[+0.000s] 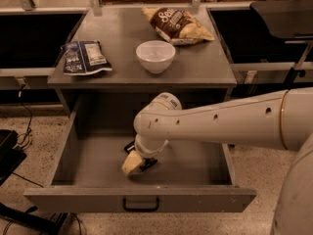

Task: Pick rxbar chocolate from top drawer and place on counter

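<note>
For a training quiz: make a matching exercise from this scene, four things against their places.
Things: 1 bowl; 2 brown chip bag; 3 blue-white snack bag; 4 gripper.
Places: A down in the open drawer, at the black bar; B counter, back right; C counter, left edge; D counter, middle front.
Pairs: 1-D; 2-B; 3-C; 4-A.
</note>
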`<state>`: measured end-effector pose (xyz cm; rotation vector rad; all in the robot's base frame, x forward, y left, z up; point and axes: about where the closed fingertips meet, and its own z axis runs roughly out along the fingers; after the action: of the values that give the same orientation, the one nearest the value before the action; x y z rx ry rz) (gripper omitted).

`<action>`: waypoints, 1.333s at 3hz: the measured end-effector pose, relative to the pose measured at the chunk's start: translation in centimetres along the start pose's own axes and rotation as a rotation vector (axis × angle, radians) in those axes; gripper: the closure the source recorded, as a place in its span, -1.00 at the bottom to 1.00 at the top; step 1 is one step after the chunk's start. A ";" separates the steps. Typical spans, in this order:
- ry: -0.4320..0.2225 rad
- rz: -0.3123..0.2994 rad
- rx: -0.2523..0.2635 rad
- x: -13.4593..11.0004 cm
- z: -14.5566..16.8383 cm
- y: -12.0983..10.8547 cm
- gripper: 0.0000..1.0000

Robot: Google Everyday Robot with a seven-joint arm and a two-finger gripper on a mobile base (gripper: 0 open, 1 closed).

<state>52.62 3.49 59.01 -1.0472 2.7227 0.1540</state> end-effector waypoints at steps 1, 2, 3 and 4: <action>0.011 -0.004 0.029 0.6 1.9 0.3 -0.63; 0.012 -0.004 0.030 0.5 1.3 0.4 -0.17; 0.012 -0.004 0.030 0.2 0.4 0.4 0.31; 0.012 -0.004 0.030 0.2 0.3 0.4 0.78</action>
<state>52.26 3.68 58.64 -1.0482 2.7247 0.1063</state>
